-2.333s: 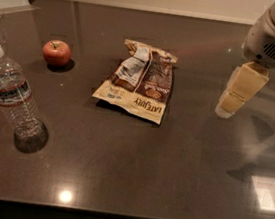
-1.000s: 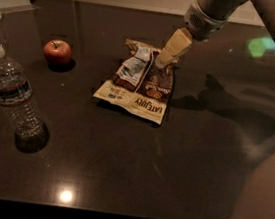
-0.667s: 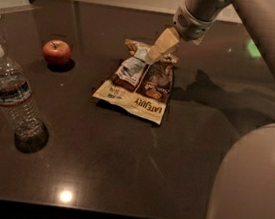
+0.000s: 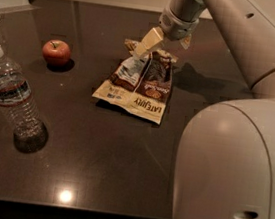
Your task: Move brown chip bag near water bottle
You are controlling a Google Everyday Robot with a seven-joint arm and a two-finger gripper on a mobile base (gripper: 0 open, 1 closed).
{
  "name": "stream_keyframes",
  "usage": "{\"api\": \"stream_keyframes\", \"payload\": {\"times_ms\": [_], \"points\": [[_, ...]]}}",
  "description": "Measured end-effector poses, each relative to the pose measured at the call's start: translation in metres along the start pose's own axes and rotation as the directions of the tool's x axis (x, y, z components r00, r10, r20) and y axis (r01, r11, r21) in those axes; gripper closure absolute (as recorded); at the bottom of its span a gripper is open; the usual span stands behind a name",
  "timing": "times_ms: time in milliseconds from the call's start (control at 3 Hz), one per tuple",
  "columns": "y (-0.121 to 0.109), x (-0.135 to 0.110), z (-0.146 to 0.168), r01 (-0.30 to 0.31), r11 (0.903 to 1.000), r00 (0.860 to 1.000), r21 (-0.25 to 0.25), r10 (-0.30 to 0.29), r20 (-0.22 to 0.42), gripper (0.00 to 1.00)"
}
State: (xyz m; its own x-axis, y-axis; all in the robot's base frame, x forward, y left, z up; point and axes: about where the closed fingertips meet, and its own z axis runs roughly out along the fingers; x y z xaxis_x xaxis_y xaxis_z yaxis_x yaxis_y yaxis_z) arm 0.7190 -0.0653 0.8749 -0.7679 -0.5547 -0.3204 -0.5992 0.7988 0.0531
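My gripper (image 4: 167, 42) hangs over the far end of the brown chip bag (image 4: 148, 82) with its fingers apart. One pale finger (image 4: 149, 42) tilts down at the crumpled top seam, and the other only just shows beside the wrist. The bag lies flat mid-table, well apart from the water bottle (image 4: 15, 98) at the view's left edge; a red apple (image 4: 56, 52) sits farther back. I judge the bag light, soft and crinkly, its foil slick — so the puckered top edge is my best pinch. Squeezing the belly could crush the chips.
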Motion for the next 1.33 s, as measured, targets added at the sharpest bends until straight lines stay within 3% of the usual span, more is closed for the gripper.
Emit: {"api": "stream_keyframes", "payload": {"times_ms": [667,1333], "points": [[0.02,-0.025,0.019,-0.048,0.9969,0.998,-0.062,0.046,-0.038,0.0],[0.026,-0.031,0.025,-0.082,0.9957,0.994,-0.043,0.078,-0.077,0.41]]}}
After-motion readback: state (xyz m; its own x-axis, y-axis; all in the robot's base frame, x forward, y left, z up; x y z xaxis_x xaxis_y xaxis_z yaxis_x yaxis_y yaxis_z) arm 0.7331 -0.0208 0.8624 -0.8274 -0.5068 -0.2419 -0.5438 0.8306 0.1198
